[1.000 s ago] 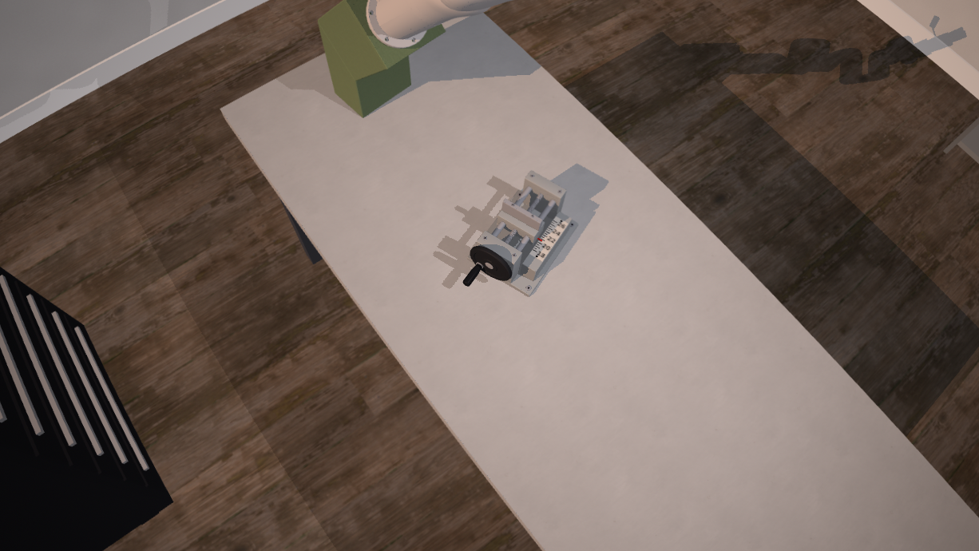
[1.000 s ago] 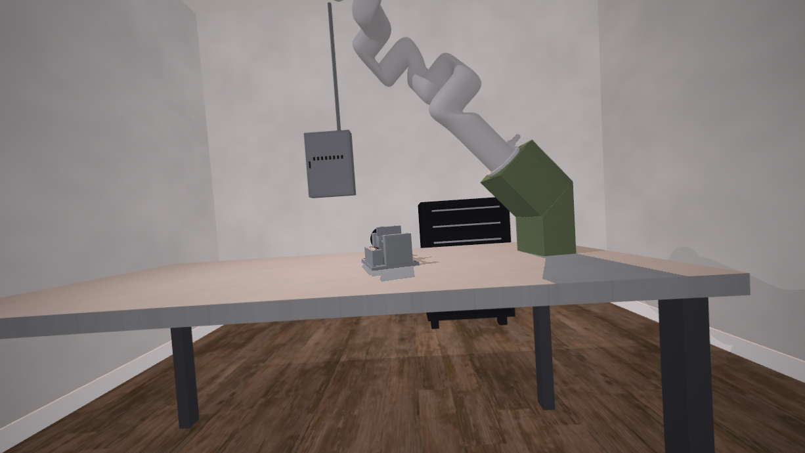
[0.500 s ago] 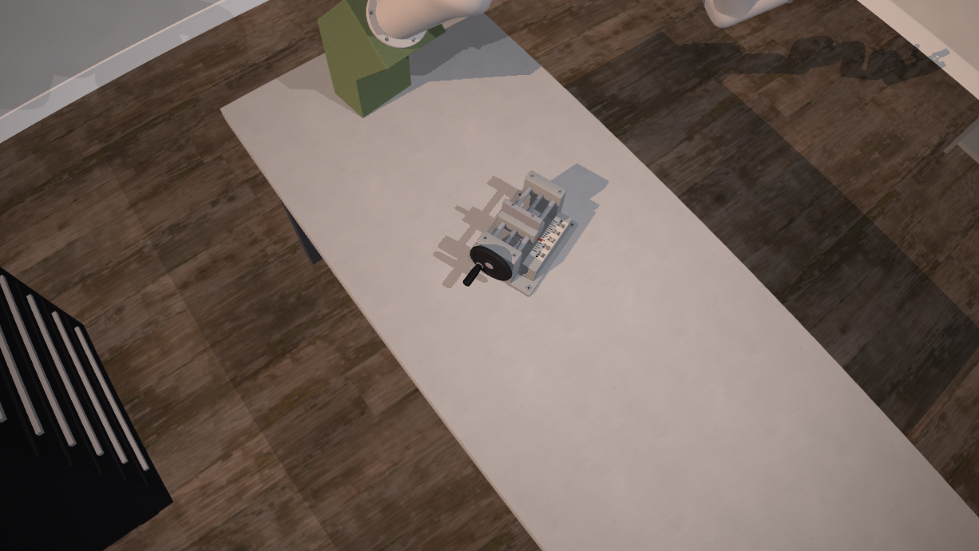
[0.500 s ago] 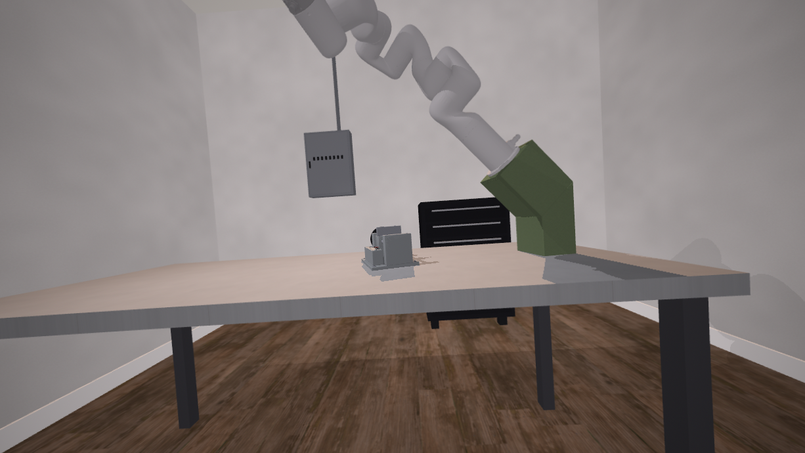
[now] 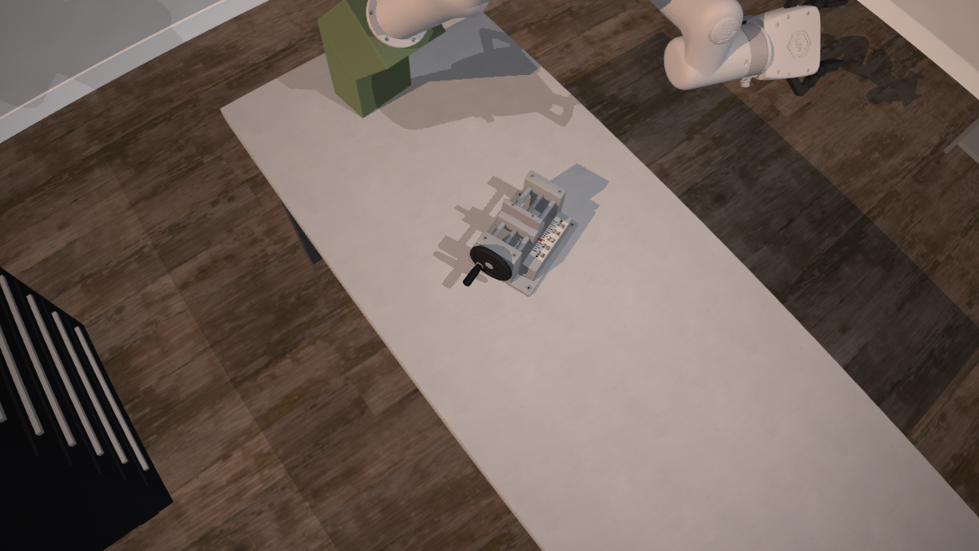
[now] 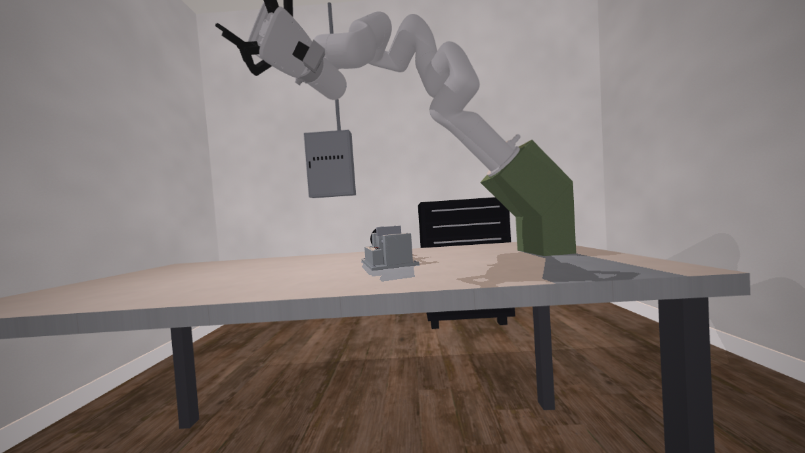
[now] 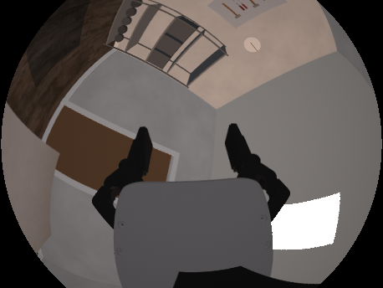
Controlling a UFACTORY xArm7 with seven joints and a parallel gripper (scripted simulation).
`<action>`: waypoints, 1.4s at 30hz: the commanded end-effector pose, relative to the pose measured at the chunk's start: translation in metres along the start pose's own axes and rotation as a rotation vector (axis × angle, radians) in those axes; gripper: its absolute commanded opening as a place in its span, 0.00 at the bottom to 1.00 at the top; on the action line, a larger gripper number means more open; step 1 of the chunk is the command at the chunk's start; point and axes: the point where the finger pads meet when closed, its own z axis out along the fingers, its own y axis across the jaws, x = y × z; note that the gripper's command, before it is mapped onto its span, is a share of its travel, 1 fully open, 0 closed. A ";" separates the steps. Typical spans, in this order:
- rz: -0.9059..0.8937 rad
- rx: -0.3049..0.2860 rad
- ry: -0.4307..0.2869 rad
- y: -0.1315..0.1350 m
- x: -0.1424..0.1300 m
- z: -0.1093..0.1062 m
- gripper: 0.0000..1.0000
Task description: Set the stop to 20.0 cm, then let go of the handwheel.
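Gripper (image 6: 253, 25) (image 7: 188, 134) released, fingers spread wide with nothing between them, held high above the level of the handwheel (image 5: 490, 263) (image 6: 371, 238) and well apart from it. The handwheel, black, stands on edge at one end of the grey screw fixture (image 5: 501, 243) (image 6: 397, 250), which sits on the bench (image 5: 616, 383) (image 6: 253, 281). Its crank handle (image 5: 472, 275) juts outward from the wheel face, on the side away from the fixture. Handling, estimated: wheel rigid, turning against moderate screw drag; handle smooth, perhaps slippery, so a light pinch could slide off; fixture probably heavy enough to stay put, though whether the screws in its base are anchored cannot be told. Suggested hold: close across the handle and carry it round the wheel axis, or grip the rim if the handle fouls the wrist. Red pointer (image 5: 540, 239) lies along the scale (image 5: 549, 240) beside the wheel's frame; reading too small to trust, so check before turning. Edges: the bench's long edge on the handle side is the nearer one to the handwheel; the green pedestal (image 5: 347, 61) (image 6: 555, 202) rises off to one side of the fixture. Approach room looks open in front of the wheel face; the base plate below limits low finger sweeps.

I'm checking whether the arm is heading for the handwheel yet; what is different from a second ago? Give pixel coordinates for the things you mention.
The end effector (image 6: 252, 22) (image 7: 188, 134) has dropped into the exterior view, open, and the forearm has swung into the top view. Nothing was grasped or released. The handwheel (image 5: 490, 263) and the stop fixture (image 6: 397, 249) look unchanged.
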 end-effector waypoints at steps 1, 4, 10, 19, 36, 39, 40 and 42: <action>-0.175 0.093 0.099 -0.045 0.023 -0.025 1.00; -0.175 0.093 0.099 -0.045 0.023 -0.025 1.00; -0.404 0.223 0.275 -0.115 0.054 -0.081 1.00; -0.603 0.322 0.468 -0.172 0.079 -0.147 1.00; -0.953 0.422 0.967 -0.253 0.121 -0.325 1.00; -0.998 0.420 1.059 -0.260 0.127 -0.357 1.00; -0.998 0.420 1.059 -0.260 0.127 -0.357 1.00; -0.998 0.420 1.059 -0.260 0.127 -0.357 1.00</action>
